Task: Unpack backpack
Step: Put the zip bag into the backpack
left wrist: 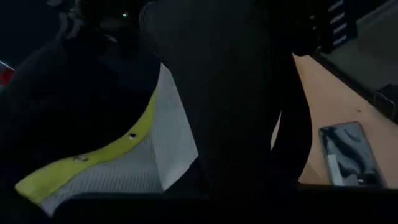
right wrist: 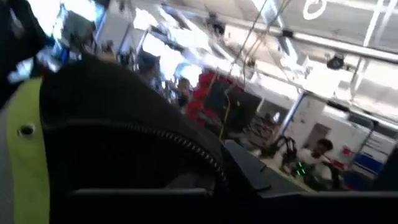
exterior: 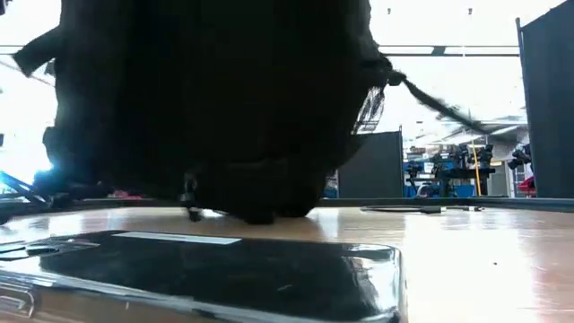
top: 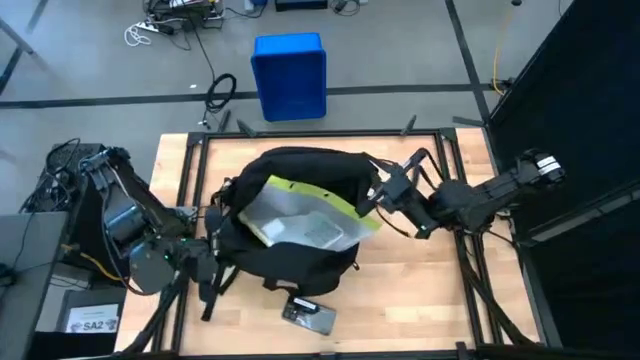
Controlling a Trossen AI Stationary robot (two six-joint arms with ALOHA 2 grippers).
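Jaw state of either gripper: cannot tell. Right gripper [top: 385, 190] sits at the backpack's [top: 300, 262] right upper rim, seemingly gripping the fabric edge by the yellow-green lining [top: 318, 195]. Left gripper [top: 205, 255] is tucked against the bag's left side among the straps.

Backpack lies mid-table, mouth gaping upward, long axis roughly left-right between the two arms. A silvery mesh pouch [top: 295, 225] shows in the opening, nearer the right gripper. A phone [top: 308, 316] lies on the table [top: 420, 300] just in front of the bag.
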